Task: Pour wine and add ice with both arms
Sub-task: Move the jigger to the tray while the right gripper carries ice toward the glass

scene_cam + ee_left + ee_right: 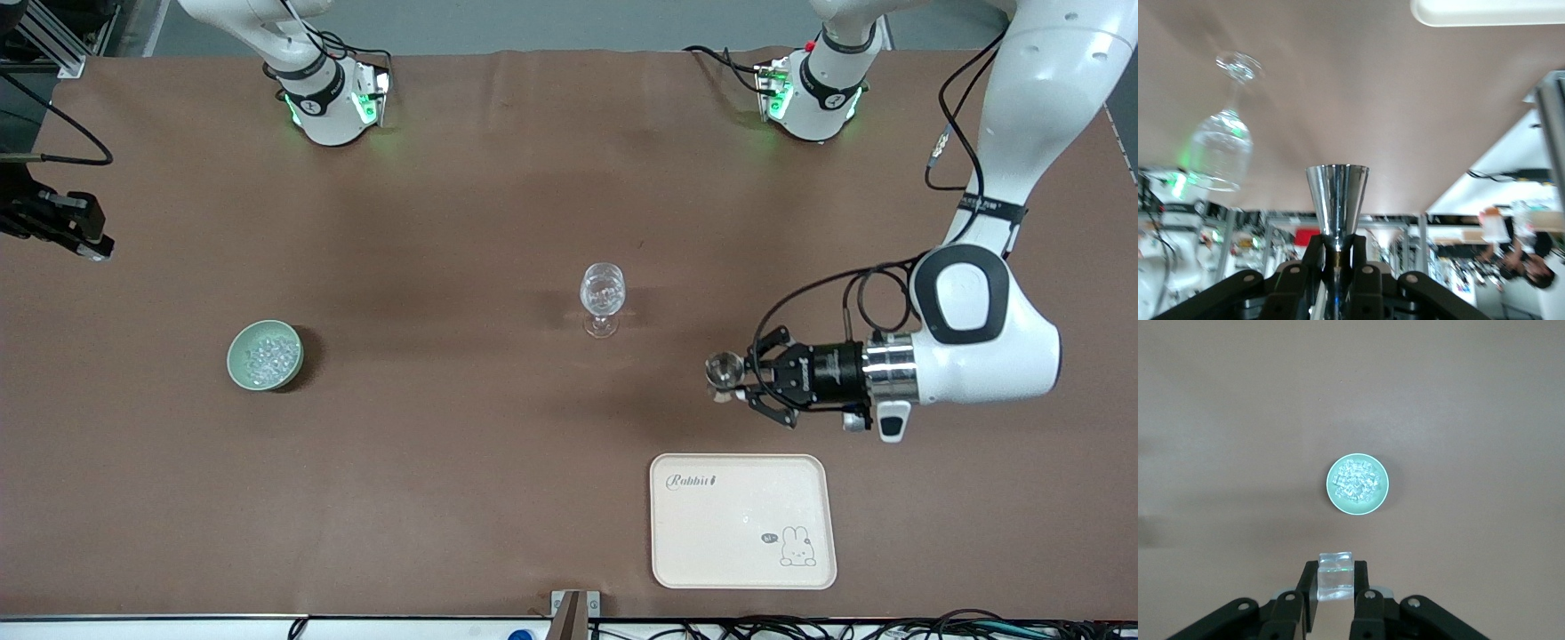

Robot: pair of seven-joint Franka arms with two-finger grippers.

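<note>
On the brown surface (444, 222), the left tool (731, 378), clamped on a steel jigger (725, 371), hovers near the wine glass (602, 298), seemingly to set the jigger down next, while the right tool (1335, 587), high above the ice (1356, 482) in its green bowl (1357, 507), grips one cube (1335, 575).

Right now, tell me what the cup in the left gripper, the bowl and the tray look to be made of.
The jigger cup in the left gripper: polished metal by its mirror shine, probably steel.
The pale green bowl holding the ice: glazed ceramic by its smooth gloss, possibly plastic.
The cream tray: matte plastic or melamine, with a printed rabbit.
</note>
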